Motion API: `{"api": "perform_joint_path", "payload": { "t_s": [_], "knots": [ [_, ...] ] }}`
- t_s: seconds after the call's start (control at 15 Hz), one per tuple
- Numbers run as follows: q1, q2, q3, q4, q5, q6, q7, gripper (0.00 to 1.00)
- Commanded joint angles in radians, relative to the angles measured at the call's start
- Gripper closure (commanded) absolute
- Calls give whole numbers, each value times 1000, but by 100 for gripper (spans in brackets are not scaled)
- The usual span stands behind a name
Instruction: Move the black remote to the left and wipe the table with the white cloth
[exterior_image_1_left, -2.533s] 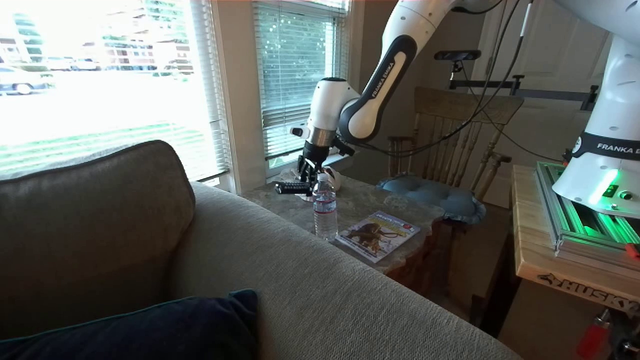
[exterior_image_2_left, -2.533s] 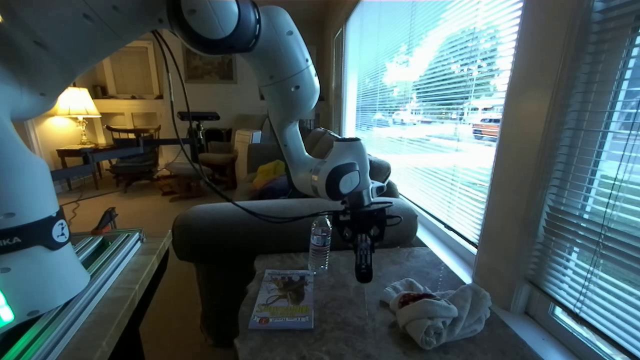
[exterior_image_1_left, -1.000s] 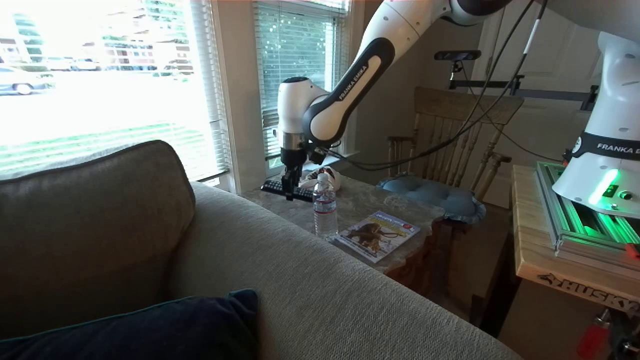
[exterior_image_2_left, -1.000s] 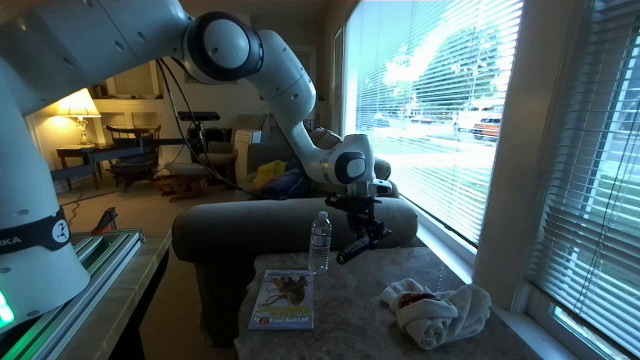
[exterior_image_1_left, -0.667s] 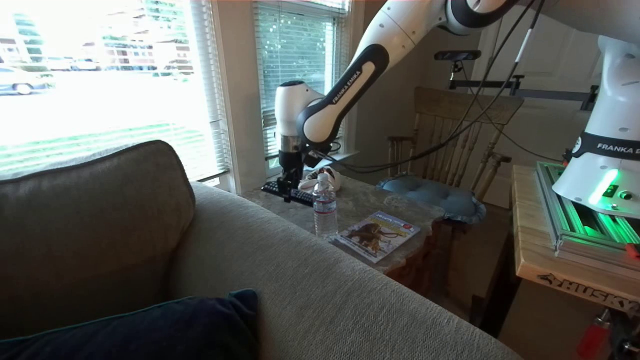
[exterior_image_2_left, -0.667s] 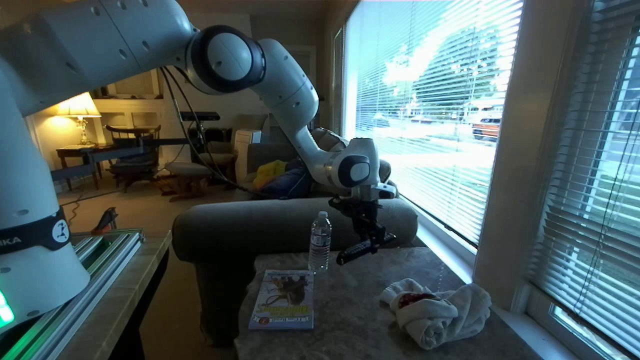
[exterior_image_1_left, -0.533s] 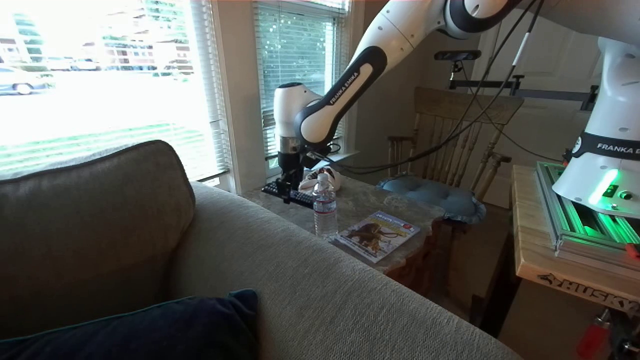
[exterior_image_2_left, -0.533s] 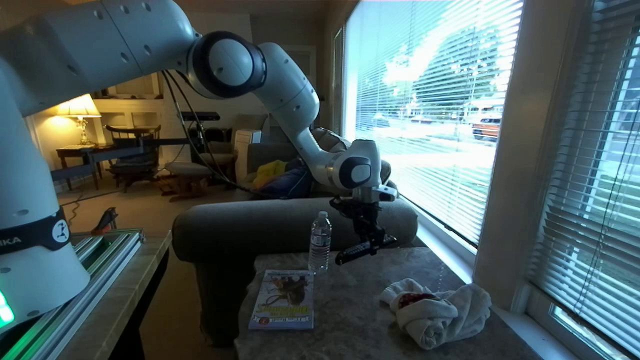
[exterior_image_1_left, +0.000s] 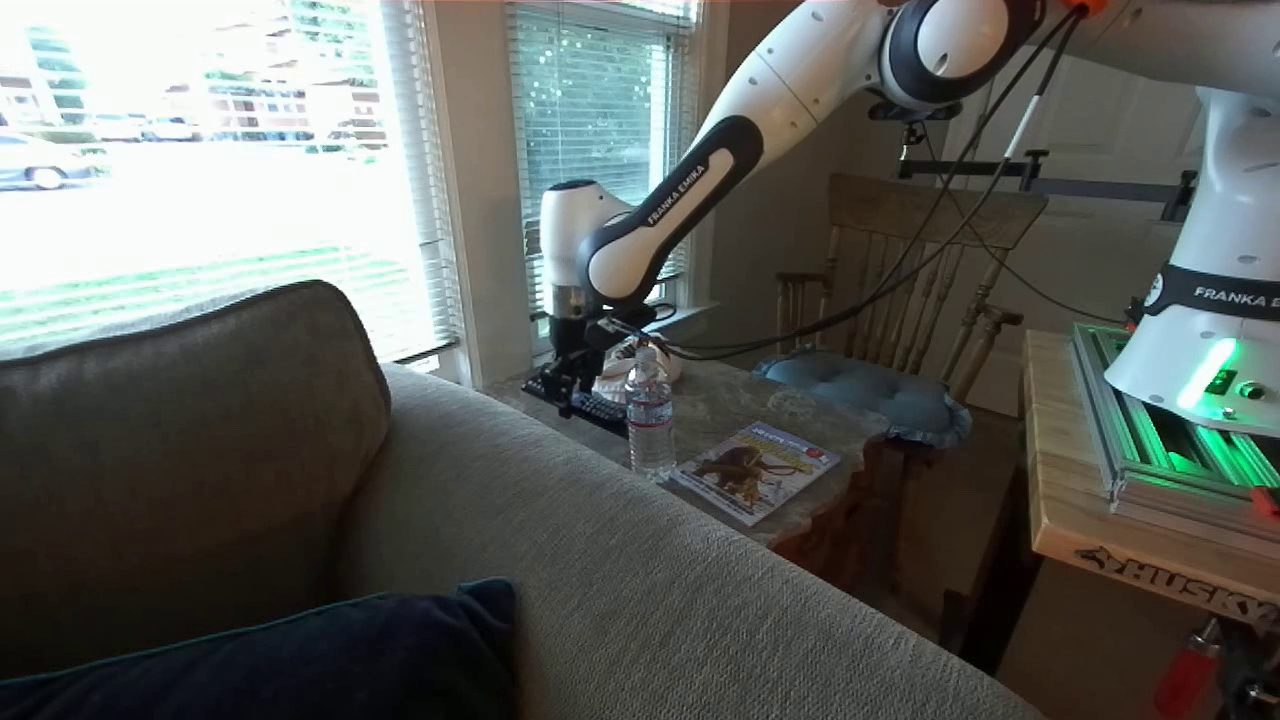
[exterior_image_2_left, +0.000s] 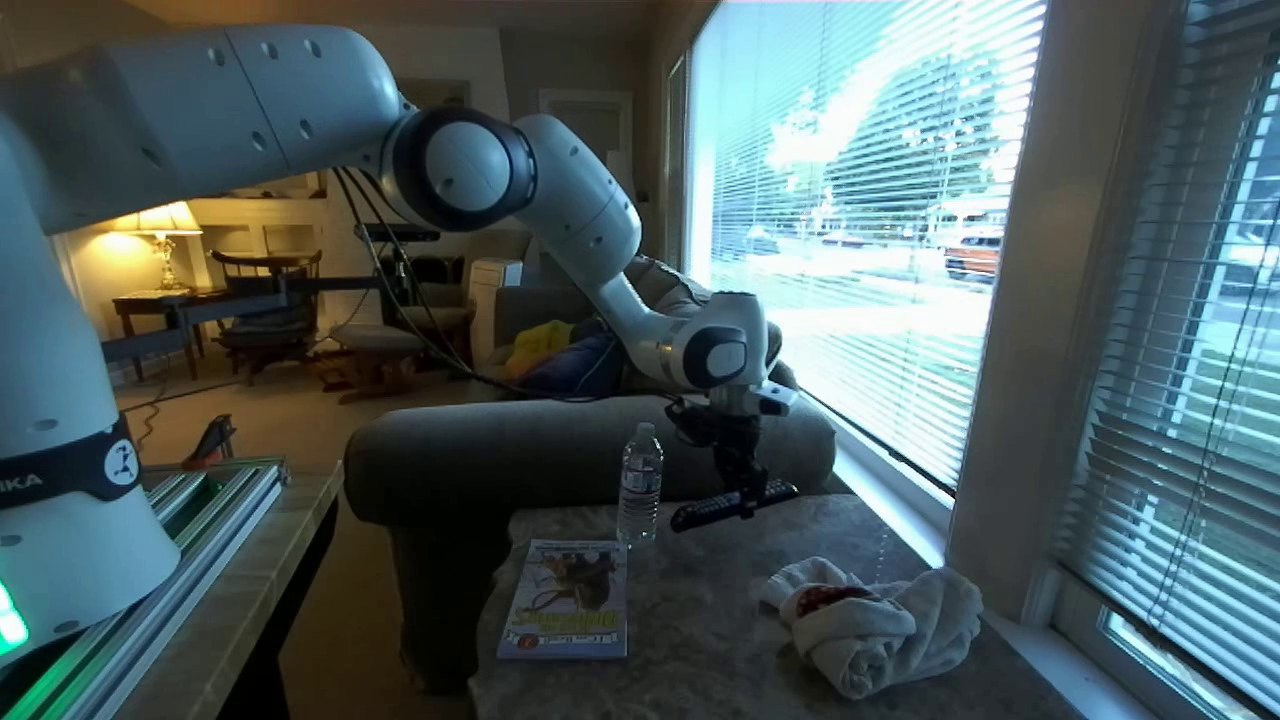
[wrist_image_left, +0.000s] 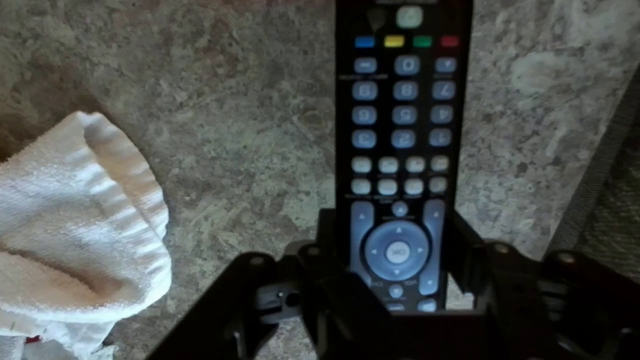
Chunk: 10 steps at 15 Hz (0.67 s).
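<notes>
The black remote has rows of buttons and a blue ring pad. It shows in the wrist view (wrist_image_left: 402, 150) and both exterior views (exterior_image_1_left: 607, 410) (exterior_image_2_left: 703, 513). My gripper (wrist_image_left: 397, 245) is shut on the remote, one finger on each long side; it also shows in both exterior views (exterior_image_1_left: 571, 398) (exterior_image_2_left: 746, 497). The remote lies flat at or just above the stone-look table (exterior_image_2_left: 690, 640); I cannot tell if it touches. The white cloth (exterior_image_2_left: 880, 635) is bunched on the table, with a red patch in its folds. It also shows in the wrist view (wrist_image_left: 85, 225), apart from the remote.
A clear water bottle (exterior_image_2_left: 640, 487) stands upright close to the remote's near end. A magazine (exterior_image_2_left: 565, 600) lies flat beside the bottle. The grey sofa arm (exterior_image_2_left: 500, 455) borders the table. Window blinds (exterior_image_2_left: 860, 200) and a sill stand along another side.
My gripper has carried the remote towards the sofa and window side, turned it and lowered it towards the table. In the last half second it sank slightly further. Cloth, bottle and magazine have not moved.
</notes>
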Motion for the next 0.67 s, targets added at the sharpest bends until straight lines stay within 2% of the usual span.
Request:
{"api": "perform_joint_path", "payload": {
  "t_s": [0.0,0.6],
  "knots": [
    [21,71,-14,101,42,-28,43,72],
    [26,143,-10,197,55,-67,84,72]
  ]
}}
